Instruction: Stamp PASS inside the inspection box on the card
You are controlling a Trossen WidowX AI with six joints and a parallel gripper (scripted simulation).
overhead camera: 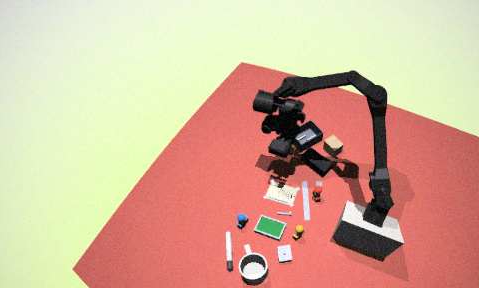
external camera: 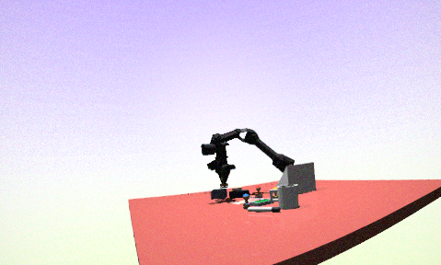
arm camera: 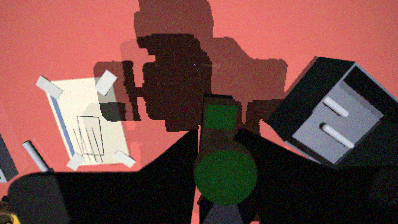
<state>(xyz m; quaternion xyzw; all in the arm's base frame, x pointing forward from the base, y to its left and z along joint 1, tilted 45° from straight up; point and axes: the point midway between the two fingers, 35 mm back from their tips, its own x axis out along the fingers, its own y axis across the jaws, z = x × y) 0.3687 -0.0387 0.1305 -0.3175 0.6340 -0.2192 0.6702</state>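
In the top view the jaws hang right of centre over the red tabletop (overhead camera: pixel 183 210) (external camera: pixel 191 230) (arm camera: pixel 300 30), beside the open black tray (overhead camera: pixel 304 145) (arm camera: pixel 300 95). The taped card (overhead camera: pixel 282 194) (arm camera: pixel 92 107) lies below them in the frame, and the green pad (overhead camera: pixel 270 227) (external camera: pixel 262 201) lower still, between blue-topped (overhead camera: pixel 241 219) (external camera: pixel 246 197) and yellow-topped stamps (overhead camera: pixel 299 230). The mug (overhead camera: pixel 253 281) (external camera: pixel 288 198) crowds the bottom edge; broad tabletop separates the card from the left edge.

In the exterior view the jaws point down left of the mug, well inside the far edge.

In the wrist view they are clenched on the green-knobbed stamp (arm camera: pixel 226 176), bottom centre. A gap separates the stamp from the card's right edge, at left; the tray's nearest corner sits close on the right, leaving less sideways room there.
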